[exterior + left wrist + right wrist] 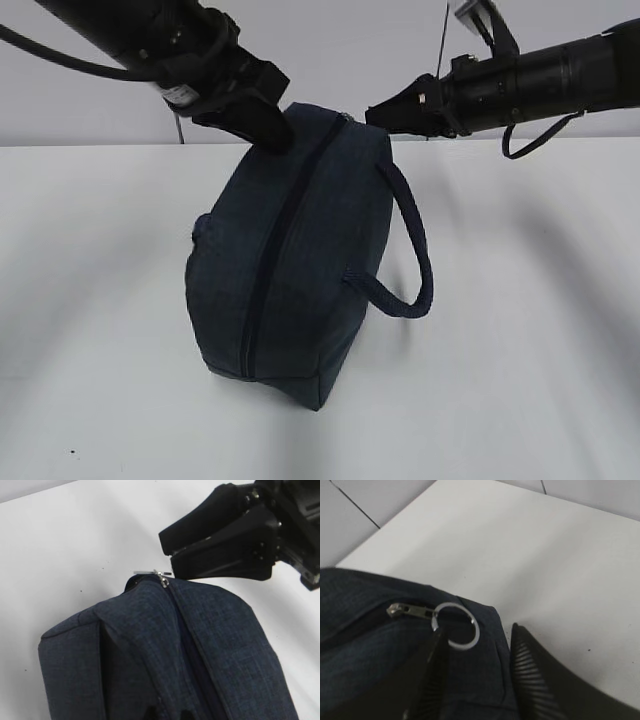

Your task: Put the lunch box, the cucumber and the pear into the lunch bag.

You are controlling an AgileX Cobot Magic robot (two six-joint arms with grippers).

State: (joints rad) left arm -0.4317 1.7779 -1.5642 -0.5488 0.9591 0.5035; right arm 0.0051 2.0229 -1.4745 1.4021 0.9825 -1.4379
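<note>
The bag (300, 260) is standing on the table (520, 330), zipper (268, 270) closed and running lengthwise from its near end up to the far end, where the ring pull (456, 626) is lying. The right gripper (375, 113) is hovering just beside that far end, jaws slightly parted and holding nothing; in its wrist view one finger (427, 680) is overlapping the ring's edge while the other is sitting off to the side, so the ring is lying just ahead of the jaws, and this arm is judged nearer to it. The left gripper (268, 132) is pressing on the bag's far top; whether its jaws are gripping fabric cannot be told. The left wrist view is showing the right gripper's jaws hovering just above the pull. Box, cucumber and pear are not showing anywhere, presumably inside.
</note>
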